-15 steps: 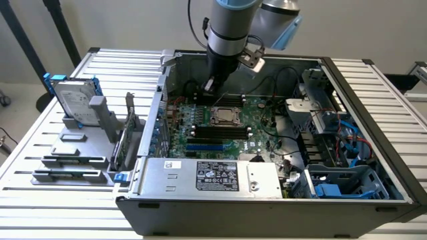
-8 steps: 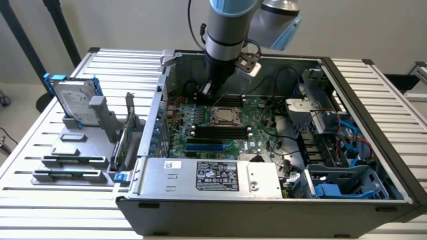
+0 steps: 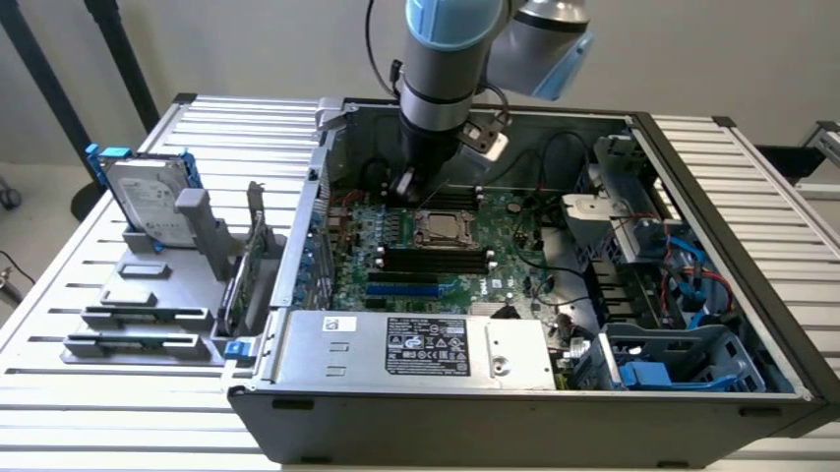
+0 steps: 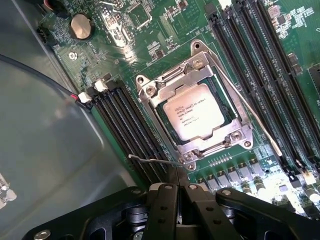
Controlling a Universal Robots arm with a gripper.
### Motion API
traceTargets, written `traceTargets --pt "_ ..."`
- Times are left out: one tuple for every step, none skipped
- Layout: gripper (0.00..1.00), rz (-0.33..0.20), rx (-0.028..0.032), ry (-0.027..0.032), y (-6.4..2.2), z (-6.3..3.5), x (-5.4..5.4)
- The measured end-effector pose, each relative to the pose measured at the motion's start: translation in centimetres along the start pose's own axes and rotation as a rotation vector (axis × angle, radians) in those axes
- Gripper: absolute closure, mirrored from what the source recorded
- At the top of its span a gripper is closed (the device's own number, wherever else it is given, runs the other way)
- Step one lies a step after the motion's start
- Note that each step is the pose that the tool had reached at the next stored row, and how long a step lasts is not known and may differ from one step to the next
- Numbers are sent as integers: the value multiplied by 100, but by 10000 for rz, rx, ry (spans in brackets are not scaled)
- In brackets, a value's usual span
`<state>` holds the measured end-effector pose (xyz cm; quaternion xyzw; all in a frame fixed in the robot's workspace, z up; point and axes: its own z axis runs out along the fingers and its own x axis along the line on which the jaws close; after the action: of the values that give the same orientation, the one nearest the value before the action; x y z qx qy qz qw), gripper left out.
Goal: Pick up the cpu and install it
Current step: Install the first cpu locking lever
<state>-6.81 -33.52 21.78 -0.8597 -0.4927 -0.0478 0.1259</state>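
The cpu [image 4: 194, 112] lies flat in its socket on the green motherboard [image 4: 150, 30], its silver top with printed text facing up. A metal retention frame [image 4: 192, 62] is folded down around its edges. It shows as a small silver square [image 3: 444, 228] in the exterior view. My gripper [image 4: 177, 172] is shut, with its black fingers pressed together and nothing visibly between them. Their tips sit just beside the socket's corner, at the thin wire lever [image 4: 150, 160] that sticks out there. I cannot tell whether they touch the lever. In the exterior view the gripper [image 3: 408, 187] hangs inside the open computer case, just behind the socket.
Black memory slots [image 4: 125, 117] flank the socket on both sides. The case wall [image 3: 305, 236] stands close on the exterior view's left, and cables and a drive cage [image 3: 683, 295] are on its right. A hard drive [image 3: 148, 202] stands in a grey holder outside the case.
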Motion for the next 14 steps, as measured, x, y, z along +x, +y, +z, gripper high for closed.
traceTargets --pt "89 -4 -8 7 0 19 1" --pt "89 -5 -15 13 -4 38 5" --pt "89 -7 -20 16 -8 57 9" --pt "89 -7 -24 17 -14 76 16" --pt "89 -9 -28 20 -20 94 24" --pt "89 -10 -31 23 -24 106 28" --pt "89 -11 -32 25 -26 115 31" --pt "89 -11 -32 23 -27 121 33" --pt "89 -11 -31 23 -30 128 38" --pt "89 -12 -32 24 -33 134 44" --pt "89 -11 -32 24 -35 137 47" --pt "89 -12 -32 25 -35 141 49" --pt "89 -12 -31 25 -36 144 50" --pt "89 -11 -32 25 -36 147 51"
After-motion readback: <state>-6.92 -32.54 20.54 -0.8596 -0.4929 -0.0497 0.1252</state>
